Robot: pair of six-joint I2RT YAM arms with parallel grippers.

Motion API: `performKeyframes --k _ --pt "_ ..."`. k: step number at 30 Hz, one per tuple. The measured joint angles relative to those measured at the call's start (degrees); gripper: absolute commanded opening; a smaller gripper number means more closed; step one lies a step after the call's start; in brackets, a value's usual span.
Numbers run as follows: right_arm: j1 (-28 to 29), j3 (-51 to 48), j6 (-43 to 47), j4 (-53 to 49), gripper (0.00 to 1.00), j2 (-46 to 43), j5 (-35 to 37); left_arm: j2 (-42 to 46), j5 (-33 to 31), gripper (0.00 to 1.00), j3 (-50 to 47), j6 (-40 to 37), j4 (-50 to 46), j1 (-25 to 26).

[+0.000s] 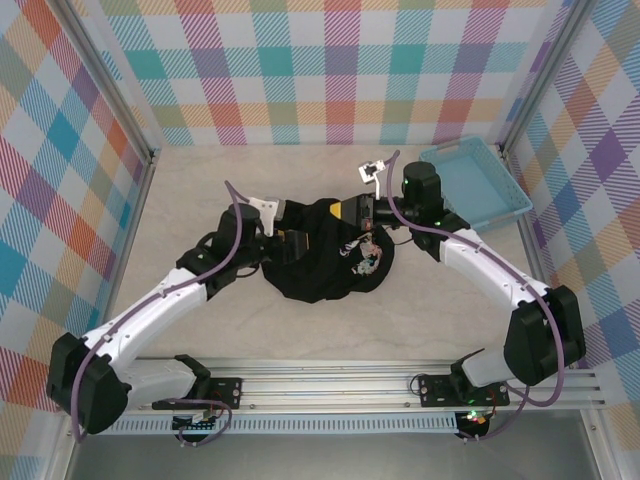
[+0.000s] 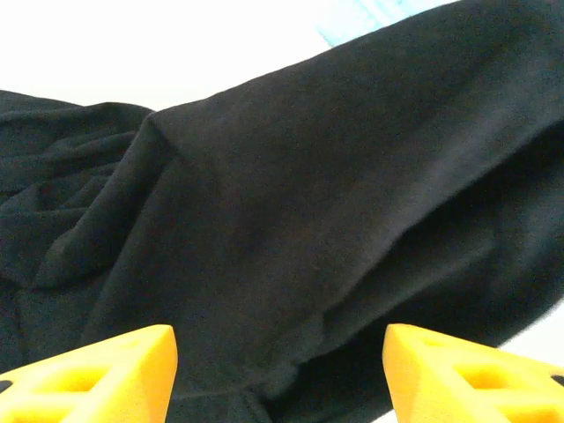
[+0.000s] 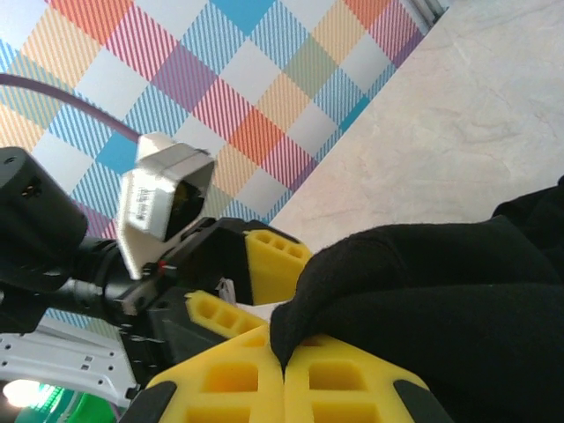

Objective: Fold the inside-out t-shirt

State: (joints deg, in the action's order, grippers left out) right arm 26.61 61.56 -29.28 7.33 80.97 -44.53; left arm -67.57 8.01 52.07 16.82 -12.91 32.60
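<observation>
Inside-out t-shirt [image 1: 320,272] lies bunched; right fingers [image 3: 339,388] clamp its edge, left fingers [image 2: 106,370] released.

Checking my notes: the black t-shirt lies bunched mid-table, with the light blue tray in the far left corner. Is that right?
Not quite: the light blue tray is in the far right corner, as the top external view shows. The black t-shirt does lie bunched mid-table.
</observation>
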Motion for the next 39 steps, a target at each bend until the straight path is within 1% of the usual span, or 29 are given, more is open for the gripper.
performKeyframes --k 3,5,7,10,13,15,16,19,22,25,29,32,34,35,39 --pt "2.34 0.87 3.85 -3.21 0.00 -0.26 -0.28 -1.84 -7.23 0.62 2.10 0.02 -3.61 0.00" --pt "5.49 0.90 8.17 -7.26 0.01 -1.07 0.09 -1.42 -12.92 0.62 2.38 0.04 -6.10 -0.20" --pt "8.76 0.37 12.48 -10.97 0.03 -2.12 0.59 -0.02 -17.79 0.64 2.03 0.15 -8.28 -0.70" --pt "12.61 -2.56 16.65 -14.34 0.11 -3.37 0.59 4.22 -23.56 0.65 0.04 0.81 -10.91 -2.67" --pt "14.82 -5.97 19.74 -17.90 0.20 -2.49 1.05 7.41 -25.29 0.66 -1.42 1.79 -12.46 -4.35" --pt "15.63 -7.65 21.33 -20.83 0.29 -1.62 1.86 7.69 -24.68 0.67 -1.75 2.23 -12.52 -4.66" --pt "15.87 -8.35 22.01 -22.14 0.31 -1.55 2.45 7.52 -23.56 0.67 -1.92 2.32 -12.33 -4.68" --pt "15.80 -9.38 23.43 -24.74 0.38 -2.16 5.01 6.10 -18.03 0.67 -2.67 3.26 -11.34 -4.68" --pt "15.04 -9.49 23.76 -25.42 0.41 -4.33 8.72 3.26 -11.61 0.69 -3.32 4.15 -9.73 -4.48" --pt "13.29 -8.20 22.58 -25.62 0.41 -4.48 14.40 -0.70 -6.71 0.70 -3.50 4.50 -8.87 -3.50" --pt "11.96 -4.63 19.74 -26.32 0.44 -0.13 23.67 -6.29 -2.51 0.71 -3.50 4.26 -7.85 -1.03" --pt "11.96 -2.60 17.11 -26.53 0.45 4.04 29.27 -9.49 -1.27 0.70 -3.48 4.17 -6.91 0.92" --pt "11.98 -1.99 15.43 -26.45 0.45 6.32 31.56 -11.10 -1.29 0.66 -3.37 4.44 -6.14 1.53" --pt "11.98 -1.75 14.64 -26.43 0.45 7.41 32.48 -11.96 -1.64 0.62 -3.23 4.81 -5.68 1.66" --pt "11.96 1.09 12.04 -26.47 0.45 12.00 36.11 -14.47 -3.26 0.38 -2.75 5.57 -2.75 1.77"
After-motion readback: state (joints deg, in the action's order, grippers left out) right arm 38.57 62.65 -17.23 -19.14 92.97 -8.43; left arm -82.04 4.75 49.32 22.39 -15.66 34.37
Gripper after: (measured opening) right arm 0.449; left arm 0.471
